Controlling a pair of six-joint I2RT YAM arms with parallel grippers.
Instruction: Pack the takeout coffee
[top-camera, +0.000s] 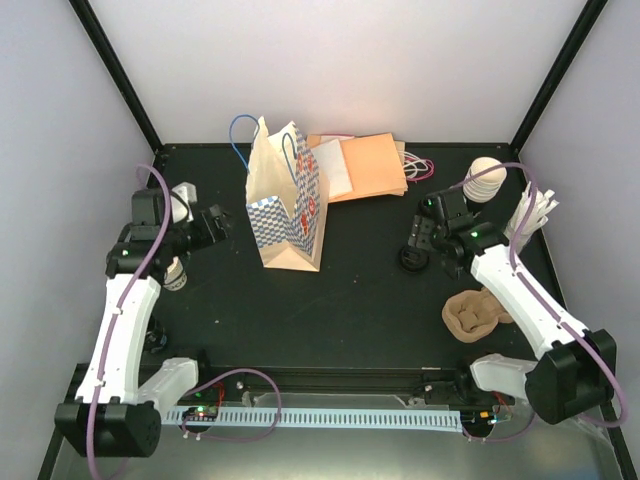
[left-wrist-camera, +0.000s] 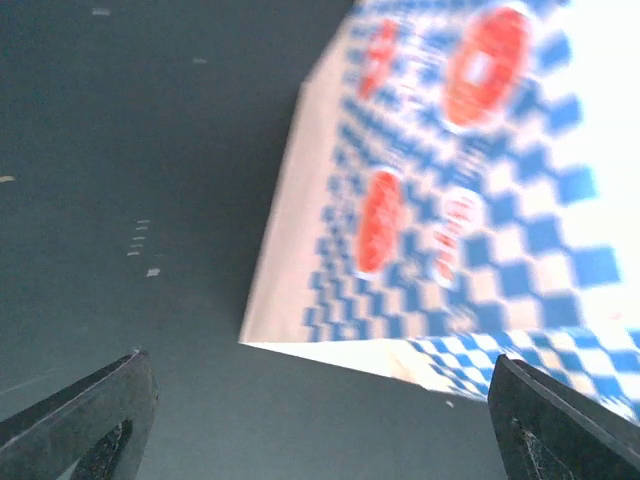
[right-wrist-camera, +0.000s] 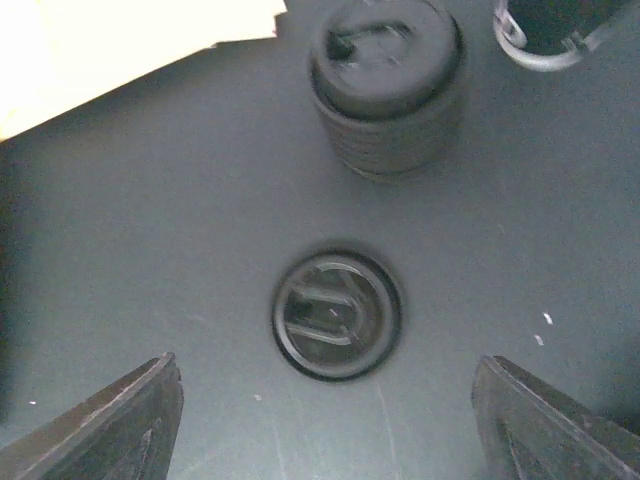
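A small pale cup, the takeout coffee, stands at the left, tucked against my left arm and partly hidden; whether it has a lid on I cannot tell. A loose black lid lies flat on the table under my right gripper, which is open around empty space; from above that gripper hovers over the lid. My left gripper is wide open and empty, facing the foot of the blue-checked paper bag. The bag stands upright mid-table, just right of the left gripper.
A stack of black lids stands just beyond the loose one. Nested cream cups are at the back right, a brown pulp carrier sits by the right arm, and orange flat bags lie behind the checked bag.
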